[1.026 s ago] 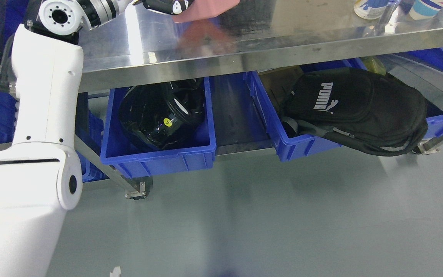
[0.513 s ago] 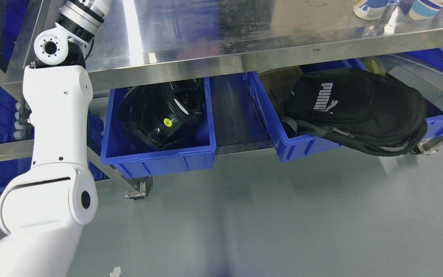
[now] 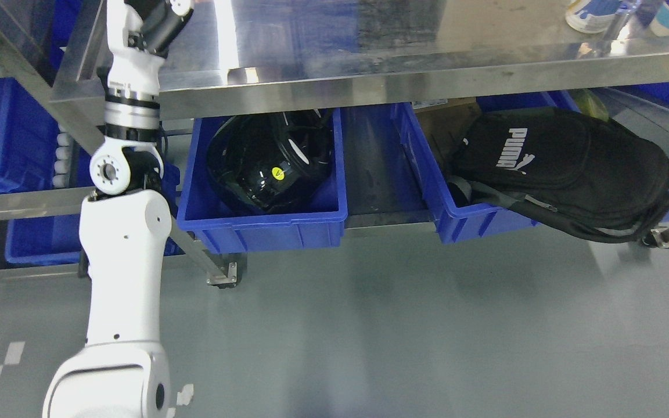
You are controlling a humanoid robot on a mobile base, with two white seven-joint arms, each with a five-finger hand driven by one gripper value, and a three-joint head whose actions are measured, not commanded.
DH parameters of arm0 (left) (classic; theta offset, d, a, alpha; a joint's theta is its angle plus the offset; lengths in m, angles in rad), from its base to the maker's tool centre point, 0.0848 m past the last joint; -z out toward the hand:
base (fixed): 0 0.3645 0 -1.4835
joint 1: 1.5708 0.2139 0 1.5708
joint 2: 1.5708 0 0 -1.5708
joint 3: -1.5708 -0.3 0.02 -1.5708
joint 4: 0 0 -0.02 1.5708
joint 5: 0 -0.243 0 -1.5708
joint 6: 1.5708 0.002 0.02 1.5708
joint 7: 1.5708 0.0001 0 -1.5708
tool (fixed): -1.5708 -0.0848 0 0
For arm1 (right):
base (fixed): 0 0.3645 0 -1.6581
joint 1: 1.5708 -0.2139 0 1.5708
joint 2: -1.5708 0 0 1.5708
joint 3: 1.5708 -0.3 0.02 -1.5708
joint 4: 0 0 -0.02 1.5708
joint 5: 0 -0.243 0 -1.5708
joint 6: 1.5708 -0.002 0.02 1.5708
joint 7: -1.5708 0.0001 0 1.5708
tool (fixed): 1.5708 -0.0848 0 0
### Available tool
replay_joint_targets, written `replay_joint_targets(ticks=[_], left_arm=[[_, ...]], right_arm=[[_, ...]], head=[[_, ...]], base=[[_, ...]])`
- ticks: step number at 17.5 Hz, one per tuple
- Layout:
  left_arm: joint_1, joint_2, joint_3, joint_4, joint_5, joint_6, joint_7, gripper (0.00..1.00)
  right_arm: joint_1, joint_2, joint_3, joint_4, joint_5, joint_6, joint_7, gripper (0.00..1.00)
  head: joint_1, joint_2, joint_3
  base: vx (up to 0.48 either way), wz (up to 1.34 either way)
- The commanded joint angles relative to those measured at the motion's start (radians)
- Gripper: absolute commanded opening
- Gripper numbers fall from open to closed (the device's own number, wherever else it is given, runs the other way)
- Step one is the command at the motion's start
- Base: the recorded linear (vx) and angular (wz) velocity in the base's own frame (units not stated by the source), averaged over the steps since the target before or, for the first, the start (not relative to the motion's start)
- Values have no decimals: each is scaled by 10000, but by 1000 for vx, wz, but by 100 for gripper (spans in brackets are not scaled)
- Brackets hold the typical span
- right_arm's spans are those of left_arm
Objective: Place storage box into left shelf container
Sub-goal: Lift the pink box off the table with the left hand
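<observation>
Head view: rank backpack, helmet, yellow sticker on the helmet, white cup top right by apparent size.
1. Backpack, largest.
2. Helmet, partly hidden under the table edge, so its full extent is unsure.
3. White cup, cropped by the frame.
4. Yellow sticker, smallest.

The whole view has shifted, so the camera has moved, not the bins; the left arm (image 3: 122,244) now stands straighter and reaches up along the left end of the steel surface (image 3: 369,87); the pink box seen a second ago at the far edge is out of view; the hand is cut off by the top edge.
</observation>
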Motion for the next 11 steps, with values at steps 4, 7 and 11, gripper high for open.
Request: replay_joint_targets(ticks=[4,7,11], left_arm=[[4865,80,-2983,-5604,529,-782,-1187,3],[5741,80,-2999,-5604,529,-1443,-1203,3],[6631,80,-3045,-5604,529,-1797,-1203,3]], right_arm=[[-76,-175,-30,-175,-15,-6,2,100],[-76,-175,-30,-175,-15,-6,2,100],[-76,-175,-30,-175,-15,-6,2,100]], head=[[0,0,0],[0,0,0],[0,2,0]], base=[[-67,390],[-53,647],[-62,812]])
